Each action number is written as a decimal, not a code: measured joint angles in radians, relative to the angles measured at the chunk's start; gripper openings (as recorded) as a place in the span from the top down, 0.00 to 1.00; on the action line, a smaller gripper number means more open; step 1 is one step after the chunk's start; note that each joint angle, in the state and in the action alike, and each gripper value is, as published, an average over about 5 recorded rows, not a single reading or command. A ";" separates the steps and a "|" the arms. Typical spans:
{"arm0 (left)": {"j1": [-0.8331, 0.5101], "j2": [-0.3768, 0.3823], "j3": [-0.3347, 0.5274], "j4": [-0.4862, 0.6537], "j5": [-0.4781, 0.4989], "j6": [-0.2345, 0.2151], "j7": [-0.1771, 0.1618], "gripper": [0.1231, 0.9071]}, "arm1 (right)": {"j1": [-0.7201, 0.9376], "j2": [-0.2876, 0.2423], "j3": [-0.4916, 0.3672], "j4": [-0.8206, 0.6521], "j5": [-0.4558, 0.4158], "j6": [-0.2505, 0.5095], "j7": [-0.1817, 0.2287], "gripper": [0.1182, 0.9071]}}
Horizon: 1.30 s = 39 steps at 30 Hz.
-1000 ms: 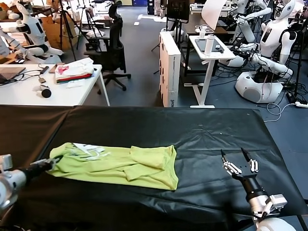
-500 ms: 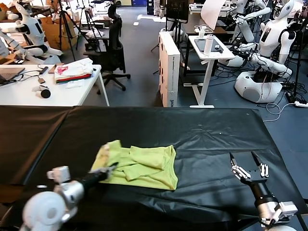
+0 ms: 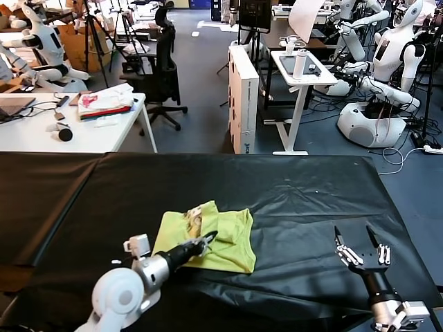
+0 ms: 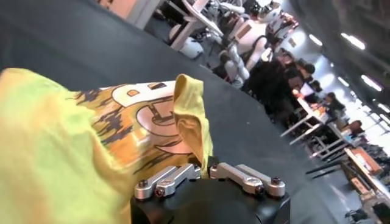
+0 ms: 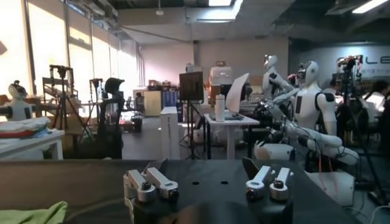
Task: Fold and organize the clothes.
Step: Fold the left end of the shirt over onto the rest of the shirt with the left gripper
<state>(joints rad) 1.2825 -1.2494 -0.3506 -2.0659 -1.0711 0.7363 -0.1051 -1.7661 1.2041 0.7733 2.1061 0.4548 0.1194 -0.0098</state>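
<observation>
Our left gripper [image 3: 210, 238] pinches the shirt [image 3: 225, 238] mid-table, folding its left edge rightward; our right gripper [image 3: 361, 250] waits open, near right. The thin fabric may slip or bunch unevenly.

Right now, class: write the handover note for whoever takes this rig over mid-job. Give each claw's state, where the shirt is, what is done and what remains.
Left claw: shut on the T-shirt, pinching a fabric edge and carrying it across the shirt toward the robot's right.
Right claw: open, empty, waiting over the black table to the right of the shirt.
Shirt: lies mid-table, folded over itself, with the orange-brown print partly covered.
Done: the left side has been brought over from where it lay spread a second ago.
Left: release, flatten, finish folding and tidy.
</observation>
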 joint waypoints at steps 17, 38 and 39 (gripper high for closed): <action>-0.029 -0.083 0.066 0.042 0.047 0.000 -0.009 0.93 | 0.005 0.015 -0.010 -0.007 -0.010 -0.002 0.001 0.00; -0.013 -0.167 0.071 0.082 0.038 0.000 -0.029 0.23 | 0.021 -0.029 -0.048 -0.024 -0.018 -0.017 0.002 0.00; -0.009 -0.175 0.069 0.080 0.037 0.000 -0.031 0.16 | 0.025 -0.042 -0.055 -0.026 -0.019 -0.026 0.002 0.00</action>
<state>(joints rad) 1.2731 -1.4248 -0.2812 -1.9857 -1.0342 0.7364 -0.1362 -1.7408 1.1623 0.7185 2.0804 0.4359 0.0935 -0.0073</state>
